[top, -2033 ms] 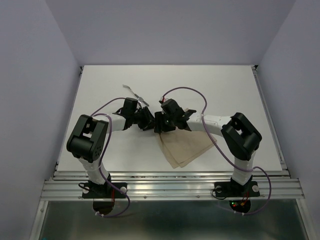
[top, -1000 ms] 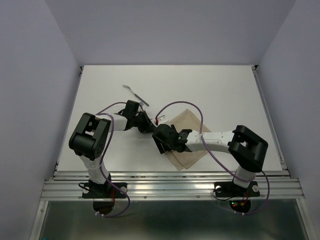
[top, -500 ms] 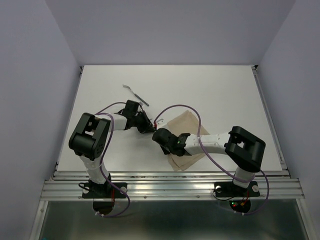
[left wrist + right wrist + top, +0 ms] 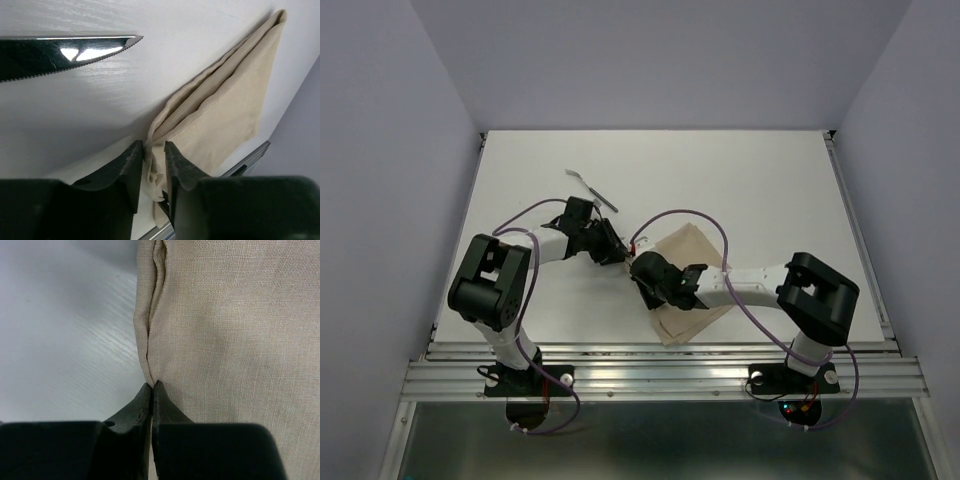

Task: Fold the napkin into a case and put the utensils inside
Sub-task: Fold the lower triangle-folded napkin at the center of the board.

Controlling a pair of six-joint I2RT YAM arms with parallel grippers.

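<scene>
Leftward, slim silvery steel knife (image 4: 50,55): lies on white table (image 4: 770,180).
Left gripper (image 4: 154,150): jaws slightly parted, corner of folded beige-tan cloth napkin (image 4: 225,100) between them.
Right gripper (image 4: 151,387): tips pressed together, pinching napkin's folded edge.
Napkin: flat on table.

A white table (image 4: 760,180) sits between pale purple walls (image 4: 380,150); a ribbed metal rail (image 4: 660,375) runs along its near edge.

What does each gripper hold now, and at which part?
The right gripper pinches the napkin at its folded edge. A corner sits inside the left gripper; a grip there cannot be told.
</scene>
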